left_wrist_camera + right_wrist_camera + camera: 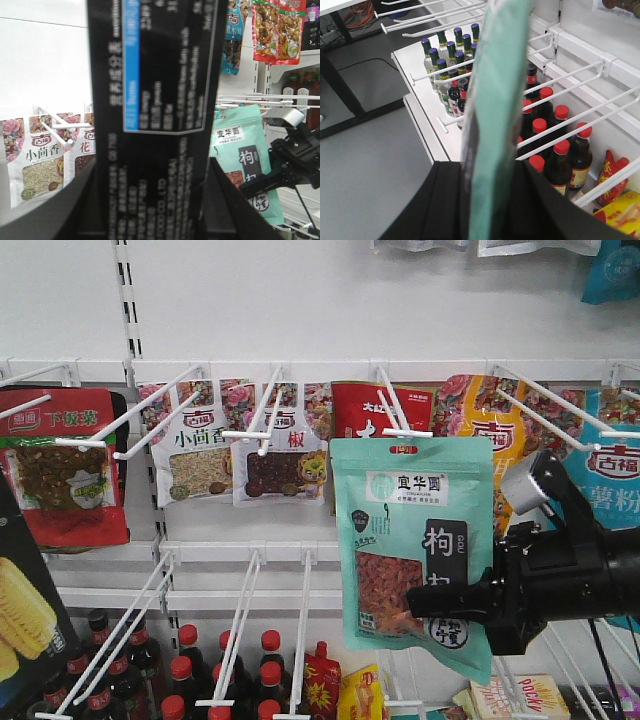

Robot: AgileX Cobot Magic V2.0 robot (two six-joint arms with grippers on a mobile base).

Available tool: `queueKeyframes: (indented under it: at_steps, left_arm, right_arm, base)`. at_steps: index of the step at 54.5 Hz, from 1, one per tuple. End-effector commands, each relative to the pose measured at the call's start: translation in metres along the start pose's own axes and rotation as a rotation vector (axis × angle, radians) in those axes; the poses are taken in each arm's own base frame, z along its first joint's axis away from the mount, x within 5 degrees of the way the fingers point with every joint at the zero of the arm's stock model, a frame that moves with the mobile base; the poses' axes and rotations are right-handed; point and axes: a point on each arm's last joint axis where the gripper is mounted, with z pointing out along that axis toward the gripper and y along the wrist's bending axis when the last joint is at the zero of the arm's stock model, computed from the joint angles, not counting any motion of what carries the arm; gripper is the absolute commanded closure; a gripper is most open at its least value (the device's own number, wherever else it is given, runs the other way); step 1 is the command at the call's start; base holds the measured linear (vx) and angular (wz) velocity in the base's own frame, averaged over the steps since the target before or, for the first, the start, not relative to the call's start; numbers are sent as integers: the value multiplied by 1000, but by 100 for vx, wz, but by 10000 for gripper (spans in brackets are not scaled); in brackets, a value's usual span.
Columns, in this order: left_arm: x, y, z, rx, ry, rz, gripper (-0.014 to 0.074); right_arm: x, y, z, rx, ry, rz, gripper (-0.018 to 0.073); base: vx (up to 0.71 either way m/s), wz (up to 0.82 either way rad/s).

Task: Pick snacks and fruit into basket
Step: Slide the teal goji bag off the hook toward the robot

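Observation:
The mint-green snack pouch with its window of red berries hangs upright in front of the peg wall. Its top is at the tip of a white peg; whether it is still hooked I cannot tell. My right gripper comes in from the right and is shut on the pouch's lower right part. In the right wrist view the pouch stands edge-on between the black fingers. My left gripper is shut on the black-and-blue corn box, which also shows at the front view's left edge. The basket and fruit are out of view.
White pegs jut out from the wall, carrying a red pouch, spice pouches and an orange-yellow pouch. Red-capped bottles fill the shelf below. Grey floor lies beside the shelf unit.

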Motion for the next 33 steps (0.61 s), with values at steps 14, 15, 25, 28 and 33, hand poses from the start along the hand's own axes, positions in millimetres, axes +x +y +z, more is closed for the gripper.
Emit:
queueKeyframes:
  at_steps: [14,15,25,28,33]
  left_arm:
    - [-11,-1,0,10,-31,-6,603]
    - [-11,-1,0,10,-31,-6,603]
    - [-11,-1,0,10,-31,-6,603]
    - [-11,-1,0,10,-31,-6,603]
    - [-11,-1,0,10,-31,-6,603]
  right_arm:
    - [-29,34,-35,58,-92,20,567]
    - [-29,34,-36,65,-88,26,567]
    - [-30,45,-48,115,-64,41,567]
    - [-30,49,-52,131,-54,42,567]
    - [-30,55,-58,157,-39,56,567]
  base:
    - [0,0]
    - [0,0]
    - [0,0]
    - [0,0]
    - [0,0]
